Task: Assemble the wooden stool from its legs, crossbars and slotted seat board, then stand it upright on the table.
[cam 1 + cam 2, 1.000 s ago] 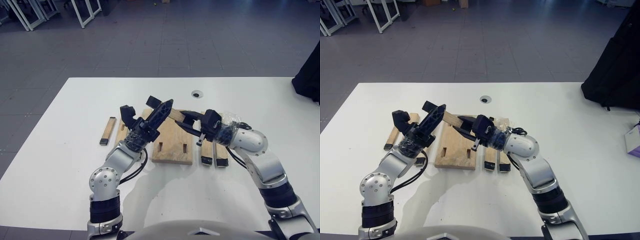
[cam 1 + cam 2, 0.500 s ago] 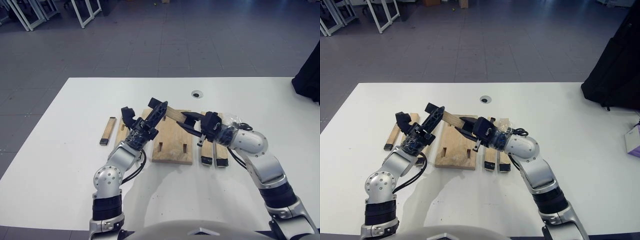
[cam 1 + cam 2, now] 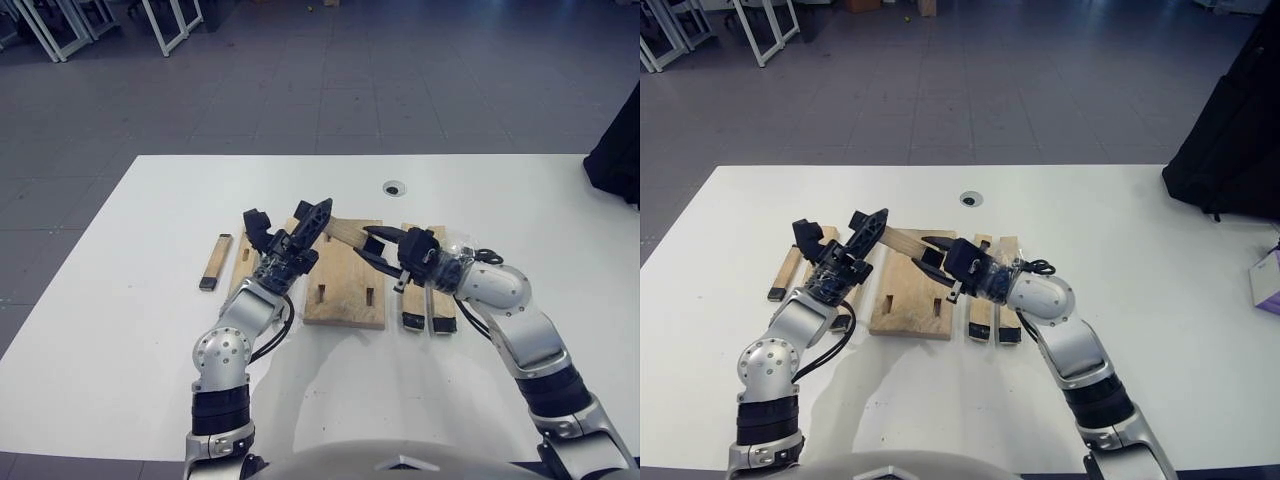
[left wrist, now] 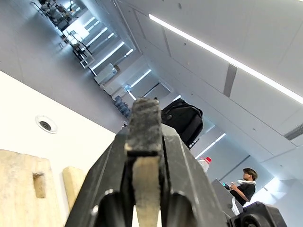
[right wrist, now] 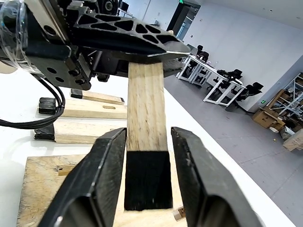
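Your left gripper (image 3: 320, 212) grips the crossbar (image 3: 345, 232) tightly. Its black tip sits between your right gripper's (image 3: 364, 242) spread fingers.

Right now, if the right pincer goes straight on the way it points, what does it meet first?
The wooden crossbar: its black-capped end sits inside the open right pincer, apparently untouched. Further along that line is the left pincer, shut on that crossbar.
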